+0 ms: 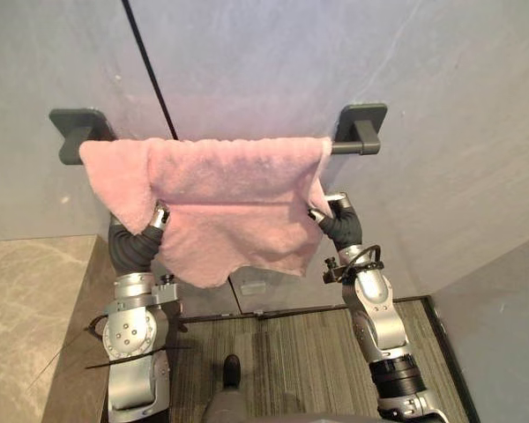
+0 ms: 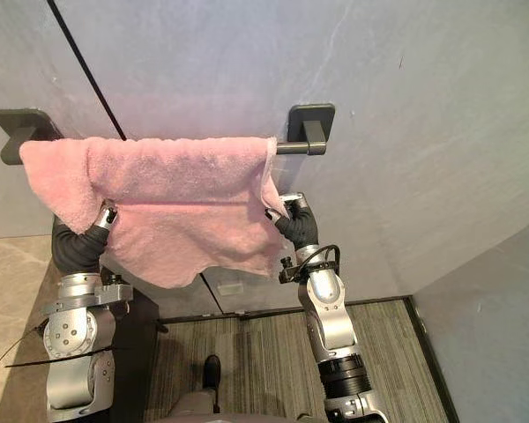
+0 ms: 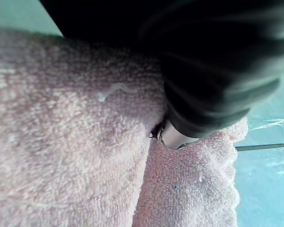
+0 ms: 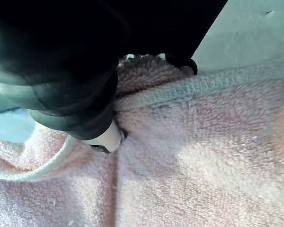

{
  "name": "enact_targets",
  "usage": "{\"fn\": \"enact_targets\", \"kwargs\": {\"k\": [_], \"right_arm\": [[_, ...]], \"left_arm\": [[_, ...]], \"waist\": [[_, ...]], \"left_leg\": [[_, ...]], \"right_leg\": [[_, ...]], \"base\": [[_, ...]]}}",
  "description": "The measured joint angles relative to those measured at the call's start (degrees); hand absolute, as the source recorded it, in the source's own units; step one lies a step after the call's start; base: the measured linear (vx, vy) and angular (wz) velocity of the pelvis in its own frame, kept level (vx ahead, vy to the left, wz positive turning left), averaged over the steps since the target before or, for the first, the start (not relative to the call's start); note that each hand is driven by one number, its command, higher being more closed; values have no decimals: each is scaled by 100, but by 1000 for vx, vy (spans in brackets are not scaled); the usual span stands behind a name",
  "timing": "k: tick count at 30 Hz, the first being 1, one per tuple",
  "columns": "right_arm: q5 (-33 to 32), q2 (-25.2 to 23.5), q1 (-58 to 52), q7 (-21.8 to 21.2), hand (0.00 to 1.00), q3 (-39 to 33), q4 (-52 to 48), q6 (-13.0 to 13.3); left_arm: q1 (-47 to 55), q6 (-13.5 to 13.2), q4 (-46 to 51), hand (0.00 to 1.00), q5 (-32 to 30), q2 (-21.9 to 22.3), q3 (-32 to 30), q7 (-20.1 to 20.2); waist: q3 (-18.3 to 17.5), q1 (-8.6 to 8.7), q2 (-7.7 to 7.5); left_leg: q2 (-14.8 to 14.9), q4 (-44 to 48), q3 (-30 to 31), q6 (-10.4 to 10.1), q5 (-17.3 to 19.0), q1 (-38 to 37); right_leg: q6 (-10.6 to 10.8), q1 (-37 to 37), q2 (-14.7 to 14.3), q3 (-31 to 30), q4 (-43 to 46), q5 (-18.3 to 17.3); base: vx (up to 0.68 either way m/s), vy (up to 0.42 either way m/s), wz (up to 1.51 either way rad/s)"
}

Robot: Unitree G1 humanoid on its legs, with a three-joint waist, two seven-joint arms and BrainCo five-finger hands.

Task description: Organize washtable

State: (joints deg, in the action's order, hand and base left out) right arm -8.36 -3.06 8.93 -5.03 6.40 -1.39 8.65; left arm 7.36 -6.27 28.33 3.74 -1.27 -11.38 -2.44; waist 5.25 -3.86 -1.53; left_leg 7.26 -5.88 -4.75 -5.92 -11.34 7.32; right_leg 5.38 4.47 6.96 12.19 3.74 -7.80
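A pink towel (image 1: 220, 194) hangs unevenly over a dark grey towel bar (image 1: 348, 147) fixed to the grey wall, bunched at its left end and sagging to a point in the middle. My left hand (image 1: 159, 216) reaches up under the towel's lower left part and grips the cloth. At the towel's right edge, just below the bar, my right hand (image 1: 335, 211) is raised against the hem. Up close, the left hand's dark cover (image 3: 213, 71) presses into the terry cloth (image 3: 61, 142), and the right hand (image 4: 61, 71) lies against the stitched hem (image 4: 203, 156).
The bar's square brackets (image 1: 75, 128) (image 1: 363, 123) stick out from the wall. A beige marble counter (image 1: 26, 300) lies at the lower left. Striped carpet (image 1: 291, 352) covers the floor below, between the wall and a grey partition at the right.
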Motion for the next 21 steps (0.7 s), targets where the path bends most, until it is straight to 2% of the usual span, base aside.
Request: {"fn": "enact_targets", "kwargs": {"k": [10,11,12,13,21], "right_arm": [[13,-71,-211,-44,100,-14,0,0],[22,-72,-215,-44,0,-14,0,0],[40,-82,-227,-44,0,-60,0,0],[69,-93,-243,-44,0,-116,0,0],[122,-109,-560,13,0,-544,0,2]], "left_arm": [[77,-1,33,100,-177,193,7,94],[110,-3,27,100,-177,224,7,99],[167,-13,12,100,-177,228,7,99],[186,-14,-1,0,-177,228,8,101],[452,-35,-224,0,-176,345,-27,102]], "waist": [[-1,1,0],[-1,1,-1],[-2,6,-2],[-2,3,-2],[-53,-7,-12]], "left_leg": [[0,-1,-1,0,0,-21],[0,-1,-2,0,0,-21],[0,-1,-2,0,0,-21],[0,-1,-2,0,0,-21],[0,-1,-2,1,-1,-54]], "right_leg": [[2,24,2,3,2,0],[4,24,2,3,2,2],[6,24,3,2,2,3],[6,24,3,4,2,3],[6,43,8,2,0,3]], "base": [[0,0,0],[0,0,0],[0,0,0],[0,0,0],[0,0,0]]}}
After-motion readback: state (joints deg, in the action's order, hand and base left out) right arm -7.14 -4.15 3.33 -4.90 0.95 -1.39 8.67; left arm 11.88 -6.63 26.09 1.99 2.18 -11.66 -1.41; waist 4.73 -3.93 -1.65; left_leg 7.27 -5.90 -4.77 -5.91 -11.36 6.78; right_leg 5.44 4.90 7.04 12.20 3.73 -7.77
